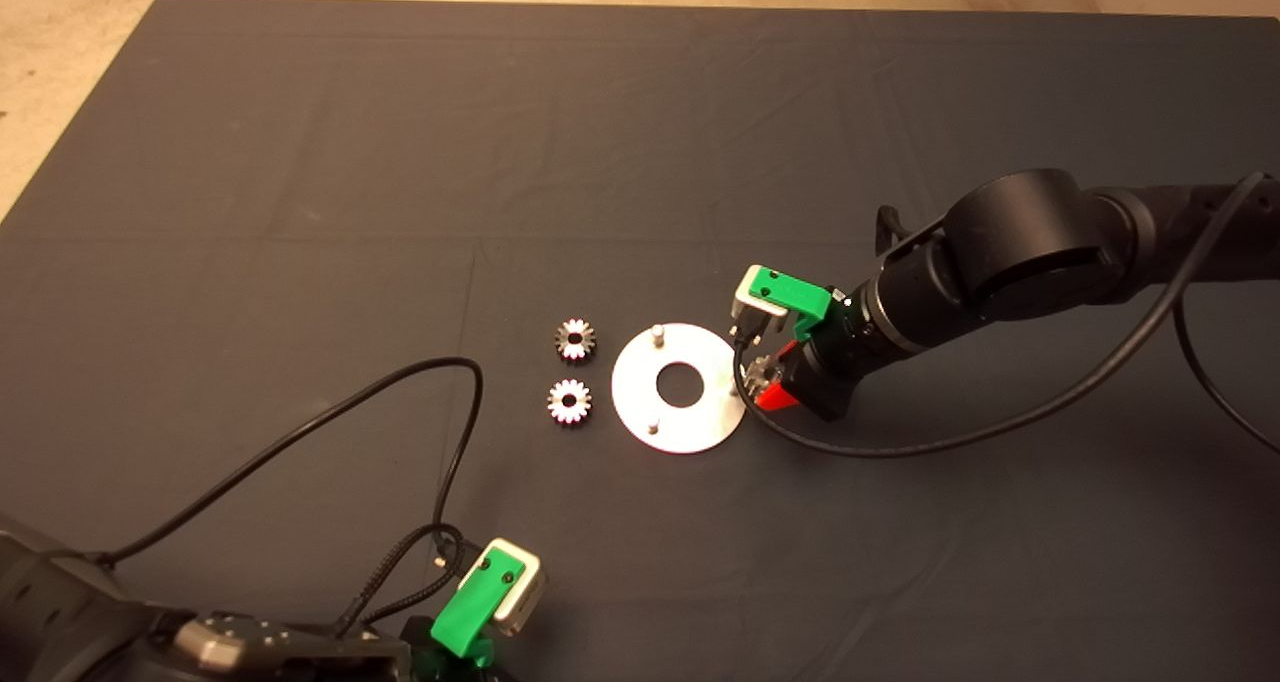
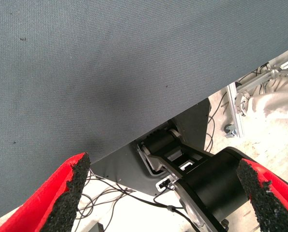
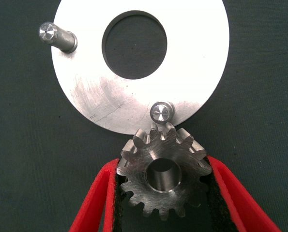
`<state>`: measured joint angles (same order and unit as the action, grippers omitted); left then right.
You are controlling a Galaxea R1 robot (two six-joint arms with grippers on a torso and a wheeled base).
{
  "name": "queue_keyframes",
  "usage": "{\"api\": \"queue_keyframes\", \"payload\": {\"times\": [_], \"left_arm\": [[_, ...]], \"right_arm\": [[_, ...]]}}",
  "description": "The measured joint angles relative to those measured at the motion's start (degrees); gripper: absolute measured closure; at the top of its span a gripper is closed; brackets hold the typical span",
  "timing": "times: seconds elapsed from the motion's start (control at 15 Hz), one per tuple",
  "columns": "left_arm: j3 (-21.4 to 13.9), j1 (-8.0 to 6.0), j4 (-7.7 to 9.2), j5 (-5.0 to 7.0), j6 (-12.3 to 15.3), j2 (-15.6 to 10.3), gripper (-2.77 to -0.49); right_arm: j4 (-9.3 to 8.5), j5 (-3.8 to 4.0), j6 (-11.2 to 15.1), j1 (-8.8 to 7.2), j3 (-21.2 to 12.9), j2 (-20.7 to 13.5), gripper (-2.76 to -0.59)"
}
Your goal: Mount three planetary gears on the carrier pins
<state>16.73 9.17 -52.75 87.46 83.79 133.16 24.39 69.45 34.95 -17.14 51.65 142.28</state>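
Observation:
The carrier disc lies flat at mid-mat with its pins upright; all three pins are bare. My right gripper is at the disc's right edge, shut on one planetary gear. In the right wrist view the gripper holds this gear level, its teeth just short of the third pin at the rim of the disc; the gear's hole is beside the pin, not over it. Two other gears lie on the mat left of the disc.
My left gripper is parked at the mat's lower left edge, fingers wide apart and empty. Black cables loop over the mat at the lower left and below the right arm.

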Motion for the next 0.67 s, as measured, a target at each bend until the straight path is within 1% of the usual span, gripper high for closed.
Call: {"api": "queue_keyframes", "payload": {"times": [0.2, 0.33, 0.67], "left_arm": [[0.0, -0.02, 0.00, 0.02, 0.0, 0.0, -2.18], [0.0, -0.02, 0.00, 0.02, 0.0, 0.0, -2.18], [0.0, -0.02, 0.00, 0.02, 0.0, 0.0, -2.18]], "right_arm": [[0.00, -0.02, 0.0, 0.02, 0.4, 0.9, -0.94], [0.00, -0.21, 0.0, 0.02, 0.4, 1.4, -0.94], [0.00, -0.16, 0.0, 0.05, 0.5, 2.5, -0.94]]}}
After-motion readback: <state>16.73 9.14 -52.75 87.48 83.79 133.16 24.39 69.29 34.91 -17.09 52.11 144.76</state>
